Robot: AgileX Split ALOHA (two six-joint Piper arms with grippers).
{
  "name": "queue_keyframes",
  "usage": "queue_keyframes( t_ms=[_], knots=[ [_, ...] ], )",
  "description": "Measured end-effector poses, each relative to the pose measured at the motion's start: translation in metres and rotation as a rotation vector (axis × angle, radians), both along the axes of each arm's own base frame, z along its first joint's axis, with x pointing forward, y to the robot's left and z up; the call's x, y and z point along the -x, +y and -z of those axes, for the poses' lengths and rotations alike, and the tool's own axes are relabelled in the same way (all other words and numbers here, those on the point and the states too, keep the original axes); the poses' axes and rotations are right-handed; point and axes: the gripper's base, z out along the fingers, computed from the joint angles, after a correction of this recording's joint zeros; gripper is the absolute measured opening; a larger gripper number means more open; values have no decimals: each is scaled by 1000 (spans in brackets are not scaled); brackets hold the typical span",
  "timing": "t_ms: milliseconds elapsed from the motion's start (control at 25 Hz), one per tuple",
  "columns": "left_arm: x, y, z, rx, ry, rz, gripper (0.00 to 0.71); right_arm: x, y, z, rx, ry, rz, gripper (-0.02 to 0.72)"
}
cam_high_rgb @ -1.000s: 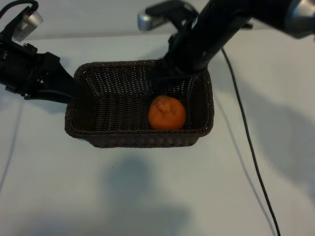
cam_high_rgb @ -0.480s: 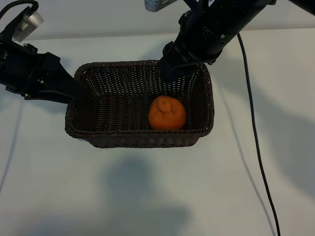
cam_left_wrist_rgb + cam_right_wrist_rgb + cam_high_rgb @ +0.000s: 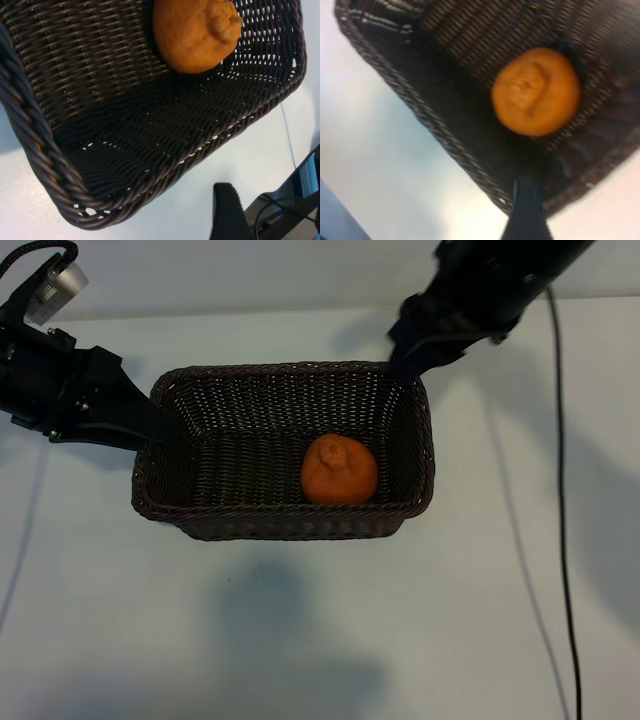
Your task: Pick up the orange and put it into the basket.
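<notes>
— One orange [image 3: 339, 470], and it already lies inside the basket [image 3: 165, 390], on the woven floor toward the wall nearest the right arm, close to the camera-side wall. Its stem dimple faces up.

— Is anything holding it?

— No. Both sets of fingers are clear of it. The right gripper [image 3: 408, 360] hangs above the basket's far corner on its own side, over the braided rim, with its fingers spread and nothing between them. The orange sits below and apart from them, well inside the rim.

— And the left gripper [image 3: 160, 430]?

— It is at the opposite end wall. Its fingers stand apart, and they hang in the air above the basket. From that wrist's camera the orange lies at the far end of the basket, well away from those fingers.

— What is under it all?

— A pale surface [image 3: 320, 630]. The basket stands flat on it, and a black cable [image 3: 562, 540] hangs in the air above it beyond the right fingers.
</notes>
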Motion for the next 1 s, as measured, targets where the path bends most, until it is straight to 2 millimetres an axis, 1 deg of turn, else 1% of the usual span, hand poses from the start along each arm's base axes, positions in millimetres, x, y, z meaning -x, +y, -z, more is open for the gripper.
queue_keyframes(
  t_ms=[240,400,560,800,1000],
  knots=[
    [0,0,0,0,0,0,456,3,-30,-15,7,-33,19,509],
    [0,0,0,0,0,0,456,1,-42,-18,-25,-46,24,508],
    [0,0,0,0,0,0,456,1,-43,-18,-36,-58,-7,508],
    [0,0,0,0,0,0,456,8,-46,-1,-14,-21,-56,508],
    [0,0,0,0,0,0,456,8,-47,1,-10,-21,-61,508]
  ],
)
